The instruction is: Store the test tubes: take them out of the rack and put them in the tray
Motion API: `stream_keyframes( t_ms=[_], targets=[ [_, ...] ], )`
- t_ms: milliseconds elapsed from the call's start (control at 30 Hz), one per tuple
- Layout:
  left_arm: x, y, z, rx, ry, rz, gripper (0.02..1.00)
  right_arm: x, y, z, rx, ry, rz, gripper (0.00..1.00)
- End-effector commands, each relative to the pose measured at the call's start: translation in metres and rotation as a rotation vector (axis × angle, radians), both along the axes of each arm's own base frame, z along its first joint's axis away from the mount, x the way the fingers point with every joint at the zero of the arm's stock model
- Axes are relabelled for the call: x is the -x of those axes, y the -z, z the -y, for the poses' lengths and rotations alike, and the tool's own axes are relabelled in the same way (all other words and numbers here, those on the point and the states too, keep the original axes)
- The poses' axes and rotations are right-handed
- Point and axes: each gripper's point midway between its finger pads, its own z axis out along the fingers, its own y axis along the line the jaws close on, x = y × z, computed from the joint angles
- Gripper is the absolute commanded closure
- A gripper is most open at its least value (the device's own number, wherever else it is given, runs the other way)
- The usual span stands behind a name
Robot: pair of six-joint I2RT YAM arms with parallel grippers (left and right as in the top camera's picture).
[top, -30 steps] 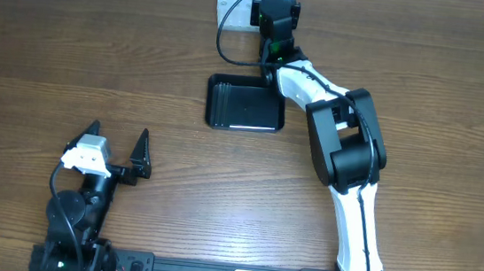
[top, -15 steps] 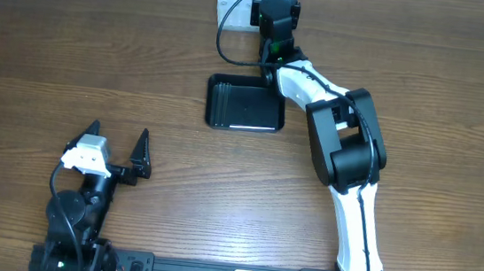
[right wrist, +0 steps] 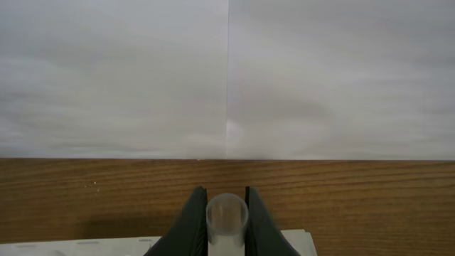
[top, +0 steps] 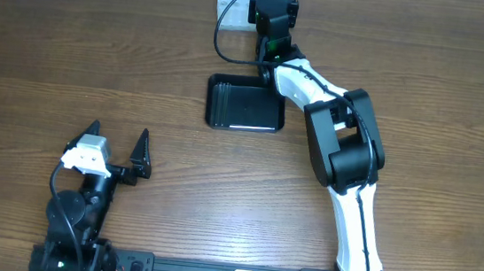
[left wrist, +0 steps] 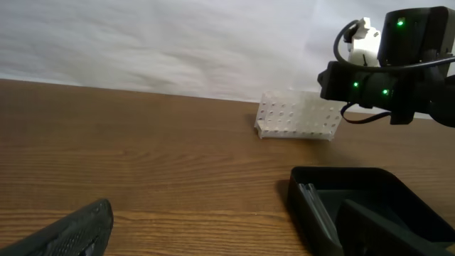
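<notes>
From above, the left hand (top: 118, 140) is spread open low on the desk (top: 73, 39), well apart from the black tray (top: 243, 104), with the white rack (top: 230, 8) just beyond the tray. In the right wrist view, the right hand (right wrist: 227, 210) is clamped on an upright test tube (right wrist: 227, 217) over the rack.

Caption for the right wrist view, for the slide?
Right gripper clamps a clear test tube at the white rack, wooden table and white wall behind.

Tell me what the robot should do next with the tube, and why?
Probably lift the tube straight up: the right pincer is shut on it at the rack, and it should clear the rack before swinging to the tray.
</notes>
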Motion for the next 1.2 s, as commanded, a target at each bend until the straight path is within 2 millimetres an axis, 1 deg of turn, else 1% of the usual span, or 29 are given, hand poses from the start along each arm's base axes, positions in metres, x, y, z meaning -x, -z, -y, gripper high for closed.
stream_keyframes(
  t_ms=[33, 300, 567, 1033, 1200],
  targets=[
    [0.0, 0.001, 0.001, -0.014, 0.006, 0.002, 0.02, -0.001, -0.025, -0.006, -0.038, 0.01, 0.033, 0.989],
    [0.0, 0.001, 0.001, -0.014, 0.006, 0.002, 0.023, 0.003, -0.046, -0.005, -0.094, 0.019, 0.039, 0.991],
    [0.0, 0.001, 0.001, -0.014, 0.006, 0.002, 0.02, 0.006, -0.064, -0.008, -0.101, 0.012, 0.056, 0.989],
    [0.0, 0.001, 0.001, -0.014, 0.006, 0.002, 0.02, 0.017, -0.087, -0.016, -0.102, -0.006, 0.055, 0.991],
    [0.0, 0.001, 0.001, -0.014, 0.006, 0.002, 0.02, 0.019, -0.101, -0.014, -0.108, -0.006, 0.069, 0.989]
  ],
)
